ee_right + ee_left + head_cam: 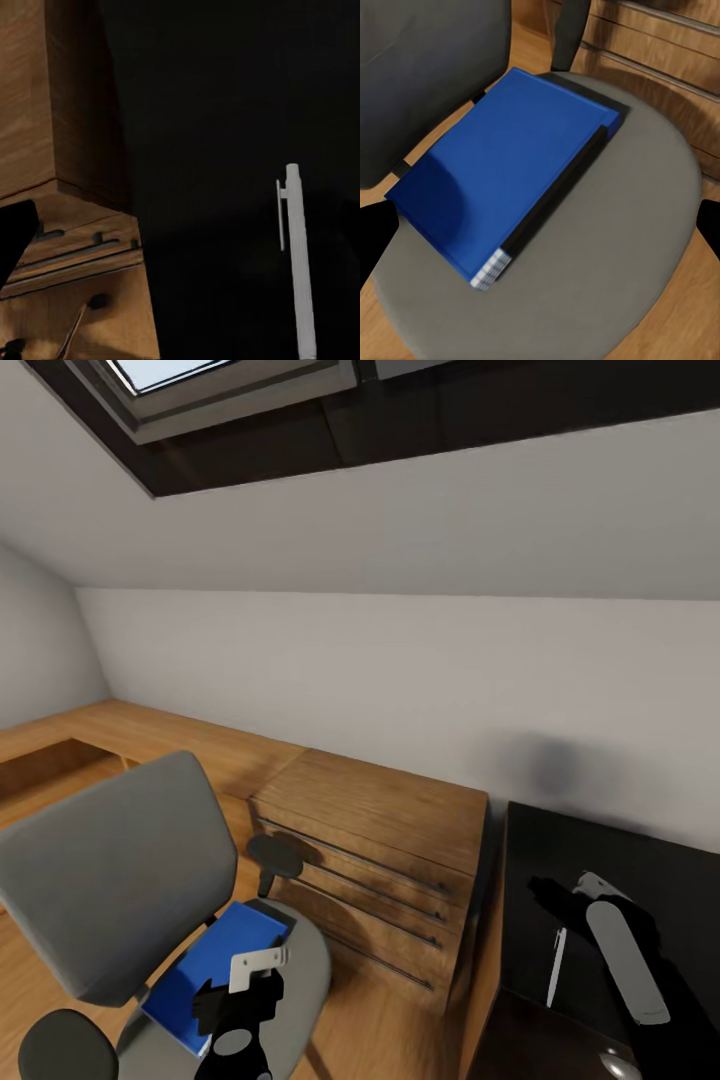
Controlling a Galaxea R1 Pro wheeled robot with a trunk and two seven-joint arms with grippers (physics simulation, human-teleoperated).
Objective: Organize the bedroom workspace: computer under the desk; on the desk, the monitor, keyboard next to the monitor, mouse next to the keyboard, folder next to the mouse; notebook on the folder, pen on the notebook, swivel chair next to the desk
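Folder (506, 169) lies flat on the chair (607, 255) seat, under the left gripper (243, 1000). Pen (298, 259) lies on the desk (210, 112) near the right gripper (590, 895). I cannot tell either gripper's finger state.

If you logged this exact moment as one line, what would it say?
left gripper: above blue folder on swivel chair, grip unclear | right gripper: over dark desk | pen: lying on desk
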